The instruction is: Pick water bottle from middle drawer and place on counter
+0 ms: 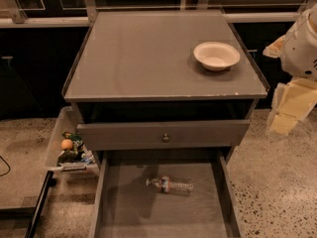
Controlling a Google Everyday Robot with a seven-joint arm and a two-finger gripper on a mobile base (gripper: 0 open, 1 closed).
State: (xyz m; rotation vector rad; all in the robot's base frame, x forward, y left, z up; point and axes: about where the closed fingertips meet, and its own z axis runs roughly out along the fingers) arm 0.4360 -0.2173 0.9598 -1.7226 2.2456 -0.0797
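The water bottle [170, 185] lies on its side on the flat bottom of the open middle drawer [119, 207], cap pointing left, near the drawer's middle. The grey counter [148, 58] is the cabinet top above it. My gripper [284, 119], pale yellow under the white arm [302, 43], hangs at the right edge of the view, beside the cabinet's right front corner, well above counter height. It is well apart from the bottle and holds nothing that I can see.
A white bowl [216, 56] stands on the counter's right rear part. A closed grey drawer front with a small round knob [165, 138] sits above the open drawer. A pale bin of colourful toys [69, 148] sits left of the cabinet on the speckled floor.
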